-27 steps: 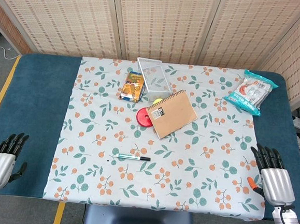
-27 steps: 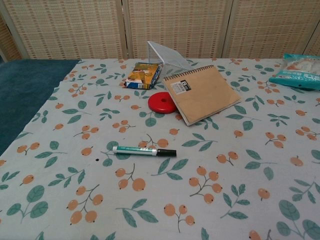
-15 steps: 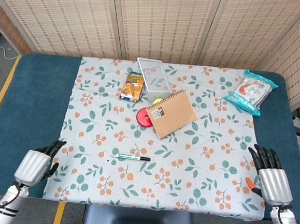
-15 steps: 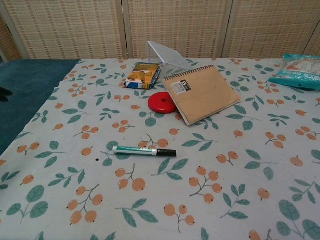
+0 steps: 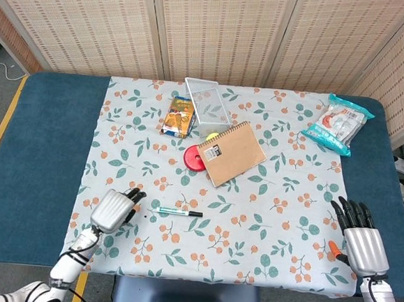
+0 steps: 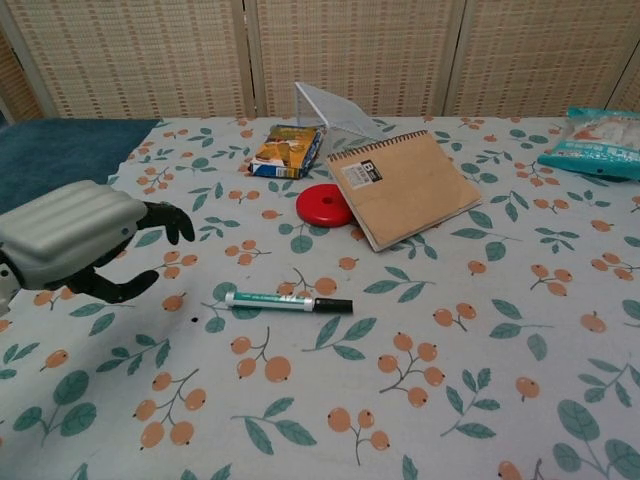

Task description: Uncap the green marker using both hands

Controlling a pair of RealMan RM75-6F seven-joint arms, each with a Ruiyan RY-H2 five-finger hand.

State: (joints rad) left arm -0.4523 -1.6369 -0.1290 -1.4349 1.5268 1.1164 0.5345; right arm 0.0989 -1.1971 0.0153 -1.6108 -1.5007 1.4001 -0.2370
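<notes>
The green marker (image 5: 176,211) (image 6: 288,300) lies flat on the floral cloth, its black cap pointing right. My left hand (image 5: 115,208) (image 6: 85,243) is moving just left of the marker's green end, fingers apart and holding nothing. My right hand (image 5: 360,235) stays at the table's right edge, far from the marker, with its fingers spread and empty; the chest view does not show it.
Behind the marker lie a brown spiral notebook (image 5: 230,153) over a red disc (image 5: 191,158), a wire mesh basket (image 5: 207,102), and a small orange packet (image 5: 179,115). A teal snack bag (image 5: 338,124) sits at the far right. The floral cloth (image 5: 266,219) covers a blue table.
My left hand has swept in from the table's left edge onto the cloth, still moving close to the marker's left end. The right hand has barely moved. The marker has not moved.
</notes>
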